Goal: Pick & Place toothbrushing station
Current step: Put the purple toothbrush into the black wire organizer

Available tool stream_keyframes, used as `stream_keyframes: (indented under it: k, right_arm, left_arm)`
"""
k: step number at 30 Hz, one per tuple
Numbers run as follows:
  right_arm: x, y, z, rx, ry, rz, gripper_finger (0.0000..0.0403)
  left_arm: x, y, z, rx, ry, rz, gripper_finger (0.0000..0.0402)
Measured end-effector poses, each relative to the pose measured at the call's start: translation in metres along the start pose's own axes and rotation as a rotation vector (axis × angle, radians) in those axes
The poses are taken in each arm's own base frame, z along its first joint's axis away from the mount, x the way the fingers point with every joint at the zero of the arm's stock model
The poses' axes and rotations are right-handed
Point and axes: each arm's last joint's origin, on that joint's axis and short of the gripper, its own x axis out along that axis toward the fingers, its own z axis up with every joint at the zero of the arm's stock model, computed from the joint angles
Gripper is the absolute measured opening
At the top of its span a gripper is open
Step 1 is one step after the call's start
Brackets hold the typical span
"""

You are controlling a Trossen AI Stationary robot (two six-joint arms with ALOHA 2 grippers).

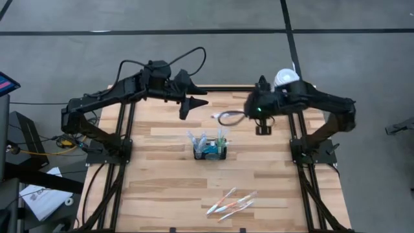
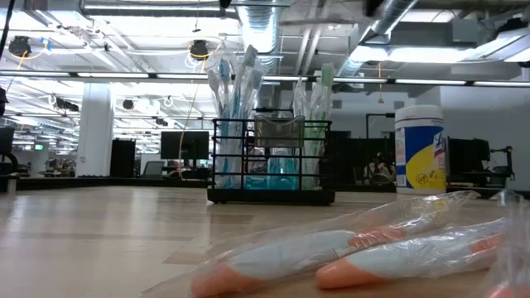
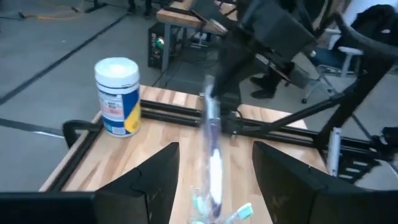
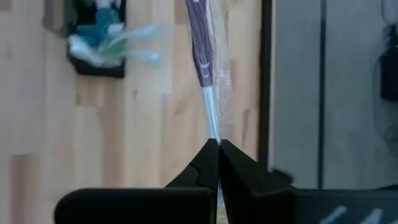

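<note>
Right wrist view shows the right claw (image 4: 217,152) with its two dark fingers pressed together on the thin end of a wrapped toothbrush (image 4: 202,56), whose purple handle and clear wrapper run straight away from the fingertips toward the top of the frame. In the high view that same right claw (image 1: 244,115) sits right of centre in the upper half, and the toothbrush (image 1: 228,117) sticks out from it toward the picture's left, hanging above the bench (image 1: 162,200).

The left claw (image 1: 193,103) hovers upper centre-left in the high view; in the left wrist view its fingers (image 3: 155,180) stand wide apart with nothing between them, and the held toothbrush (image 3: 211,134) appears in the gap, farther off.

The toothbrushing station (image 1: 210,151) stands at the middle of the bench, below and slightly left of the right claw in the high view. In the low view the black wire caddy (image 2: 271,161) is upright, already holding several wrapped brushes on end. In the right wrist view it lies at the upper left (image 4: 94,37), off to one side of the brush's line.

So the brush's long axis looks roughly level and points past the station, not down into it; by my judgement the right arm, which holds it, must swing over and tip it upright. Both claws look about equally near.

Other wrapped toothbrushes (image 1: 231,203) lie at lower centre-right, and a white tub (image 2: 420,149) stands on the low view's right.
</note>
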Motion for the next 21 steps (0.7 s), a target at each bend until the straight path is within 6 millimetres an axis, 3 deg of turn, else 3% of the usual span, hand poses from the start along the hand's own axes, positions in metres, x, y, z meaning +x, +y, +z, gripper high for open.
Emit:
stream_keyframes:
  k: [6,14,21]
  right_arm:
    - [0.018,-0.014,0.03,-0.134,0.019,-0.011,0.0]
    - [0.053,-0.01,0.061,-0.27,0.073,0.026,0.0]
    - [0.047,-0.023,0.086,-0.305,-0.048,-0.028,0.0]
  left_arm:
    - [-0.003,0.01,-0.001,-0.027,0.02,-0.068,0.0198]
    - [-0.013,0.035,-0.02,-0.103,0.272,-0.022,0.0198]
    - [-0.017,0.042,-0.019,-0.09,0.271,-0.051,0.0198]
